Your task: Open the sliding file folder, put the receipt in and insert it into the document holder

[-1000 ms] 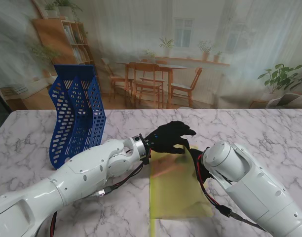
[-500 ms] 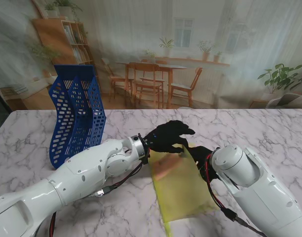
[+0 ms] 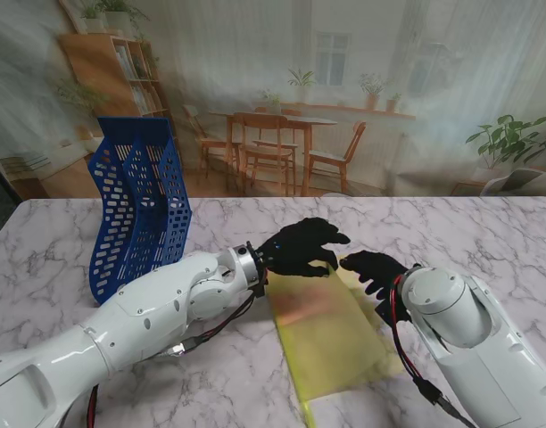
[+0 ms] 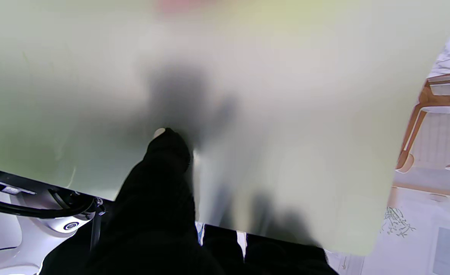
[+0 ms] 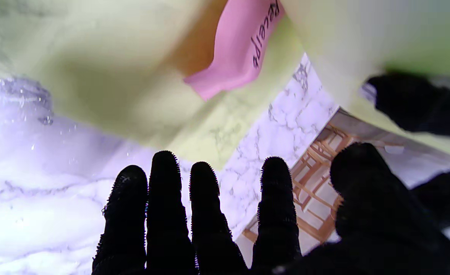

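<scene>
The translucent yellow file folder [image 3: 331,343] lies slanted on the marble table [image 3: 487,232], its far edge lifted. My left hand [image 3: 300,248] is part open on that far edge; in the left wrist view the folder [image 4: 286,114] fills the picture with my thumb [image 4: 167,152] pressed on it. A pink receipt [image 5: 236,49] sits inside the folder [image 5: 95,76] and shows as a pinkish blur [image 3: 295,312] through the sheet. My right hand [image 3: 373,270] hovers open at the folder's far right corner, fingers [image 5: 206,214] spread and holding nothing. The blue mesh document holder [image 3: 139,205] stands upright at the far left.
My left forearm [image 3: 166,308] stretches across the table between the document holder and the folder. My right forearm [image 3: 469,339] lies along the folder's right side. Bare marble shows to the far right and near left.
My right hand has drawn out from the folder's right side and risen farther from me, now open. The folder's near end has swung to the right. The left hand keeps its hold.
</scene>
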You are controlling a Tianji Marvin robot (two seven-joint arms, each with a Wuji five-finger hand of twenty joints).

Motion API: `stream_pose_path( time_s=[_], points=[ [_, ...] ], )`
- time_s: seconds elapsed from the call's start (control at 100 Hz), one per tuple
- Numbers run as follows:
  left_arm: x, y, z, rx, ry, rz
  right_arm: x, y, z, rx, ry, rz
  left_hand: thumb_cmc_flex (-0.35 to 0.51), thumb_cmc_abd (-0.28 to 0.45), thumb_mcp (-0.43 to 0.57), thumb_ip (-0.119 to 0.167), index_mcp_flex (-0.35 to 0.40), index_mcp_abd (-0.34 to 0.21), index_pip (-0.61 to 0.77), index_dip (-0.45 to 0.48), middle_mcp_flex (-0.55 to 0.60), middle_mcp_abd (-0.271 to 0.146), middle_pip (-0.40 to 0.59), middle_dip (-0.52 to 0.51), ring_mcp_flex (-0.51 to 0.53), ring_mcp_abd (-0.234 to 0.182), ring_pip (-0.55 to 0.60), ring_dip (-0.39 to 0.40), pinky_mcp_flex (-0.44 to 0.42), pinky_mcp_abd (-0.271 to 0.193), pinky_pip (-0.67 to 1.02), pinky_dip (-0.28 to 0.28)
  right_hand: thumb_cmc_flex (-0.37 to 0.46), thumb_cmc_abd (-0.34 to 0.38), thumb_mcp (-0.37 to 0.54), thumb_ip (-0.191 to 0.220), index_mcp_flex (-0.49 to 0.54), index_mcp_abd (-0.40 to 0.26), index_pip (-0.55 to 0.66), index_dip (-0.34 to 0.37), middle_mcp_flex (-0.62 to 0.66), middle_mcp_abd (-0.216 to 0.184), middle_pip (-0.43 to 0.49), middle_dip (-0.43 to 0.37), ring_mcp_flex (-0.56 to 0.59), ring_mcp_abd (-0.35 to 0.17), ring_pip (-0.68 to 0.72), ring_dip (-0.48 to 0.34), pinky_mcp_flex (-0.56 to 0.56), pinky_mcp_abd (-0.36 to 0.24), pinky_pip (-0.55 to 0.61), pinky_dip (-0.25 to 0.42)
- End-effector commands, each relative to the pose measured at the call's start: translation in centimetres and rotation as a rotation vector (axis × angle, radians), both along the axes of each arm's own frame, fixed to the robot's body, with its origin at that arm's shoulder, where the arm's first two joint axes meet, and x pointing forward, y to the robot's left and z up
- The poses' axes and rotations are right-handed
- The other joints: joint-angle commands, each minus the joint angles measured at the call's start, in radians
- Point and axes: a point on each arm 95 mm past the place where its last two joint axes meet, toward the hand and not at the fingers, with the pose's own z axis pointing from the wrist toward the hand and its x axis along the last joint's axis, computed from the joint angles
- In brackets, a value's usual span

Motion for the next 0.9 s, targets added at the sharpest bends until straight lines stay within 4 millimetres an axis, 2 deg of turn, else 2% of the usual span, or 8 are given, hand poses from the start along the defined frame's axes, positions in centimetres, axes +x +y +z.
stream_pose_path(
  time_s=[0.0,0.13,0.3,0.38,0.45,0.51,0.69,0.89],
  points=[
    [0.0,0.2,-0.1,0.015,0.002,-0.004,-0.3,-0.5,0.4,-0.008,-0.027,-0.013,0.054,0.063,-0.004,0.001,0.003,-0.002,0.060,0.030,0.020,-0.023,0.007,0.013,0.015,0.000,0.017,0.010,-0.007,-0.031,0.021,0.009,-0.016,0.033,-0.005,0.017,-0.004,0.017,0.007,0.018,-0.028,-0.017,-0.022,-0.014,-0.019,-0.025,-0.056,-0.021,-0.016,-0.013,-0.026,-0.005],
    [-0.1,0.5,0.0,0.017,-0.007,-0.003,-0.6,-1.6,1.0,-0.009,-0.071,-0.043,0.054,0.064,-0.004,0.001,0.002,-0.002,0.060,0.032,0.020,-0.024,0.007,0.013,0.016,0.002,0.017,0.010,-0.007,-0.031,0.022,0.010,-0.012,0.033,0.014,0.018,0.004,0.036,0.005,0.021,-0.034,-0.024,-0.044,-0.036,-0.029,-0.034,-0.144,-0.060,-0.040,0.004,-0.110,-0.038],
    [-0.3,1.0,0.4,0.010,-0.029,0.001,-1.0,-3.0,1.2,-0.014,-0.093,-0.068,0.055,0.063,-0.005,0.001,0.003,-0.001,0.059,0.034,0.021,-0.023,0.007,0.013,0.016,0.001,0.017,0.010,-0.007,-0.031,0.022,0.010,-0.022,0.033,0.016,0.016,-0.025,0.040,-0.017,0.016,-0.054,-0.051,-0.121,-0.090,-0.054,-0.040,-0.349,-0.154,-0.082,0.023,-0.308,-0.105],
    [-0.4,1.2,0.8,0.002,-0.042,0.006,-1.0,-3.5,1.2,-0.017,-0.093,-0.078,0.055,0.063,-0.005,0.001,0.003,-0.002,0.059,0.034,0.023,-0.023,0.008,0.013,0.017,0.002,0.017,0.010,-0.007,-0.030,0.023,0.010,-0.038,0.043,-0.004,0.015,-0.072,0.087,-0.040,0.009,-0.082,-0.056,-0.146,-0.101,-0.064,-0.040,-0.409,-0.179,-0.089,0.024,-0.357,-0.111],
    [-0.5,1.4,1.0,-0.002,-0.052,0.007,-0.9,-3.9,1.1,-0.017,-0.090,-0.091,0.056,0.064,-0.005,0.001,0.003,-0.001,0.059,0.035,0.023,-0.024,0.007,0.013,0.017,0.001,0.017,0.010,-0.007,-0.030,0.023,0.010,-0.052,0.054,-0.035,0.016,-0.111,0.158,-0.070,-0.003,-0.115,-0.056,-0.154,-0.106,-0.076,-0.048,-0.449,-0.190,-0.099,0.019,-0.404,-0.111],
    [-0.6,1.5,1.3,-0.004,-0.061,0.007,-0.7,-4.3,0.9,-0.017,-0.092,-0.106,0.055,0.064,-0.005,0.001,0.003,-0.003,0.059,0.036,0.024,-0.024,0.008,0.013,0.017,0.001,0.017,0.010,-0.007,-0.031,0.023,0.010,-0.069,0.058,-0.054,0.014,-0.134,0.200,-0.087,-0.010,-0.135,-0.058,-0.160,-0.108,-0.085,-0.050,-0.462,-0.193,-0.106,0.018,-0.420,-0.109],
    [-0.9,2.0,1.9,-0.012,-0.086,0.005,-0.4,-5.3,0.4,-0.019,-0.078,-0.143,0.055,0.065,-0.005,0.001,0.003,-0.002,0.057,0.037,0.024,-0.024,0.007,0.013,0.017,0.001,0.017,0.010,-0.007,-0.031,0.024,0.011,-0.101,0.065,-0.117,0.014,-0.193,0.270,-0.156,-0.041,-0.184,-0.045,-0.195,-0.128,-0.095,-0.041,-0.518,-0.208,-0.113,0.018,-0.478,-0.101],
    [-1.3,2.2,2.3,-0.025,-0.109,0.003,0.1,-6.3,-0.6,-0.036,-0.052,-0.179,0.056,0.064,-0.005,0.002,0.004,-0.001,0.056,0.038,0.025,-0.023,0.006,0.012,0.017,0.001,0.017,0.010,-0.008,-0.030,0.024,0.011,-0.116,0.080,-0.166,0.014,-0.215,0.283,-0.193,-0.052,-0.202,-0.038,-0.223,-0.143,-0.086,-0.024,-0.571,-0.222,-0.111,0.022,-0.515,-0.089]
  ],
)
